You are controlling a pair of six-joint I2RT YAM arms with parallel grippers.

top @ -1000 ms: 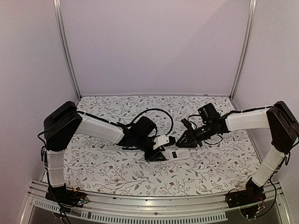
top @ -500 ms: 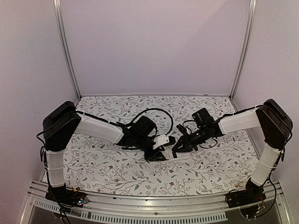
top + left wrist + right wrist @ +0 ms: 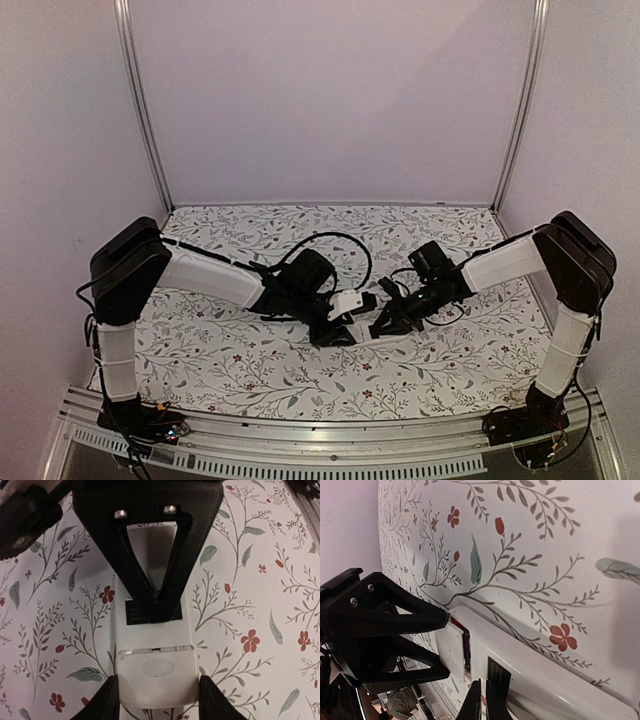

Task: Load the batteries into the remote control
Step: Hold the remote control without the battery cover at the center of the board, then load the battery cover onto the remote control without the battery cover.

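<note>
The remote control (image 3: 155,635) lies back up on the floral cloth, a white body with a black label. My left gripper (image 3: 159,700) is shut on it, its fingers (image 3: 107,702) pressed against both sides of the battery-cover end (image 3: 157,672). In the top view the remote control (image 3: 392,336) lies between the left gripper (image 3: 335,332) and the right gripper (image 3: 378,325). My right gripper (image 3: 483,695) is shut on nothing, its tips at the remote control (image 3: 530,670) beside the label. The cover (image 3: 451,650) stands slightly ajar, with a red sliver (image 3: 456,623) in the gap. The batteries are hidden.
The floral cloth (image 3: 240,355) covers the table, with white walls at the back and sides and aluminium posts (image 3: 140,110) in the corners. Black cables (image 3: 335,240) loop behind the left wrist. A metal rail (image 3: 300,440) runs along the near edge.
My right gripper has moved left and down onto the remote control, and its jaws have closed. The left arm and the remote control have not moved.
</note>
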